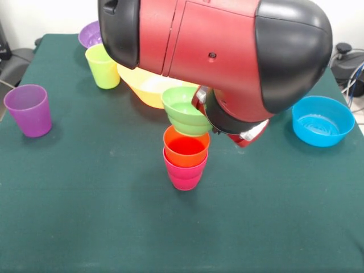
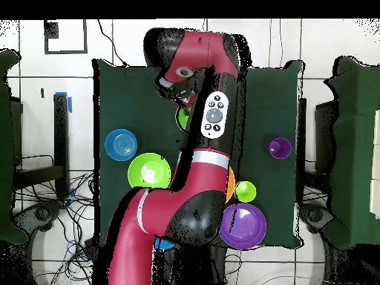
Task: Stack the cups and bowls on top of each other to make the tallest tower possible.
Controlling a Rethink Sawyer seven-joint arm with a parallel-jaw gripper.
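Note:
A tower stands mid-table: an orange cup [image 1: 186, 149] nested in a red-pink cup [image 1: 185, 175]. A small lime green bowl [image 1: 183, 111] sits slightly tilted right over the orange cup, its base at the cup's mouth. My gripper [image 1: 200, 102] is at the bowl's right rim and seems shut on it, but the wrist hides most of it. In the overhead view the gripper [image 2: 184, 100] is above a sliver of that bowl [image 2: 182, 117]. The purple cup [image 1: 28, 109] and lime green cup [image 1: 103, 65] stand apart at the left.
The orange-yellow bowl [image 1: 147, 86] and purple bowl [image 1: 91, 34] lie behind the tower. A blue bowl [image 1: 322, 120] is at the right. Overhead shows a medium lime green bowl [image 2: 149, 170], a blue bowl [image 2: 120, 143] and a second blue bowl [image 2: 165, 243] partly under the arm.

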